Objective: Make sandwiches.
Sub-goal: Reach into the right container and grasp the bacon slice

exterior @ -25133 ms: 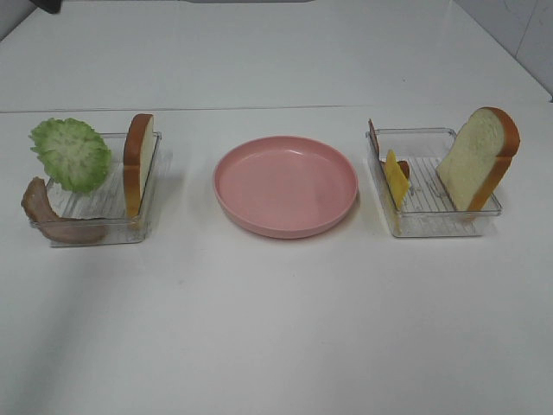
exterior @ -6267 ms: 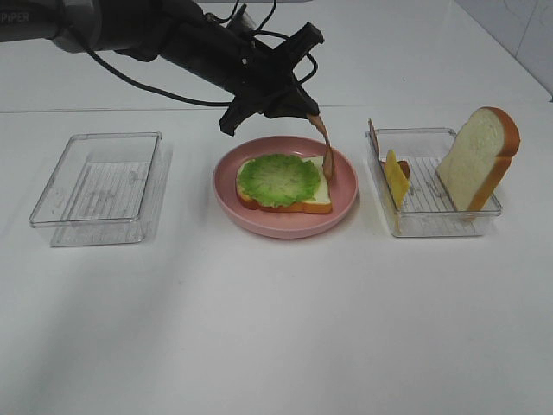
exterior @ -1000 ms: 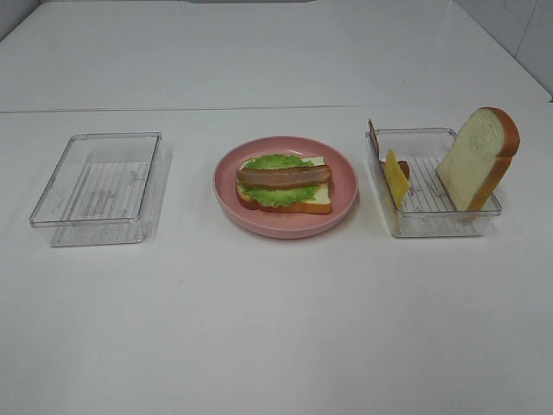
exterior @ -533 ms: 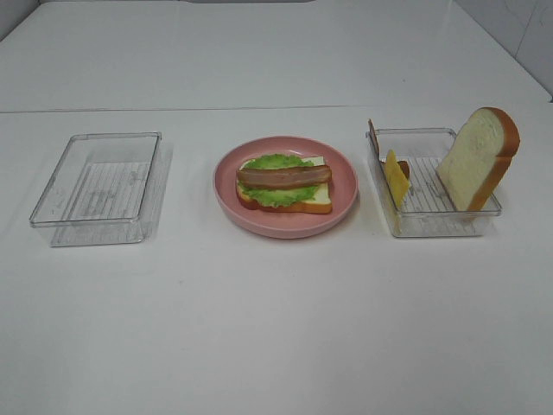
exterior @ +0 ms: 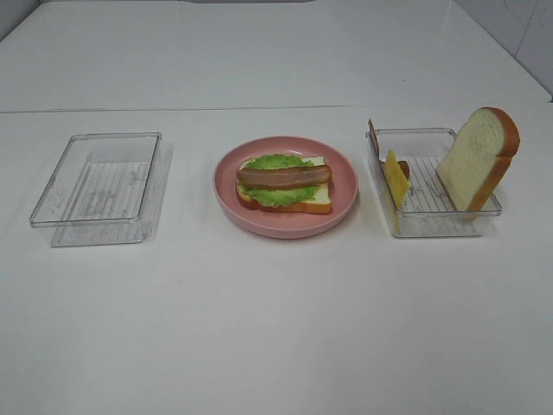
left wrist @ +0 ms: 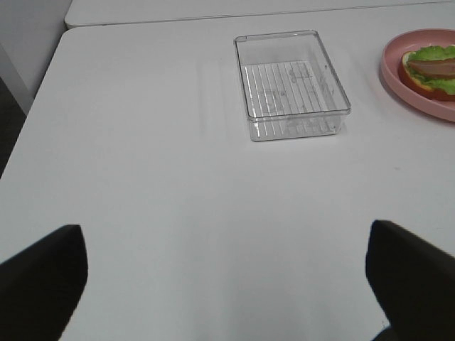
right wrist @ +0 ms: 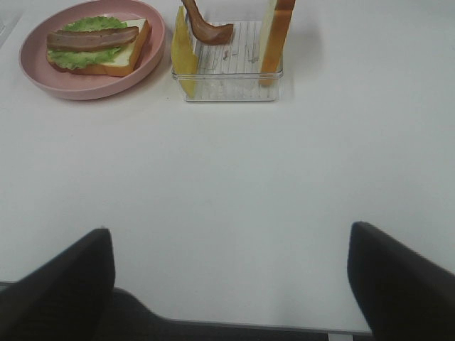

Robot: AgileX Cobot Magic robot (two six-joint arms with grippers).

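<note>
Centrally, bacon (exterior: 284, 176) tops lettuce (exterior: 277, 196) and bread (exterior: 318, 198) on the pink plate (exterior: 226, 187)

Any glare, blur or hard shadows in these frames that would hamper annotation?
Exterior high: even, soft light, only faint shadows beside the pink plate and the empty tray, everything sharp. Left wrist: the left gripper shows as dark, soft-edged fingers at the frame's corners; the rest is sharp. Right wrist: same for the right gripper; the bread slice is cut off by the frame edge.

Pink plate (exterior: 285, 225) between left tray (exterior: 97, 226) and right tray (exterior: 436, 223), both seemingly ribbed.
</note>
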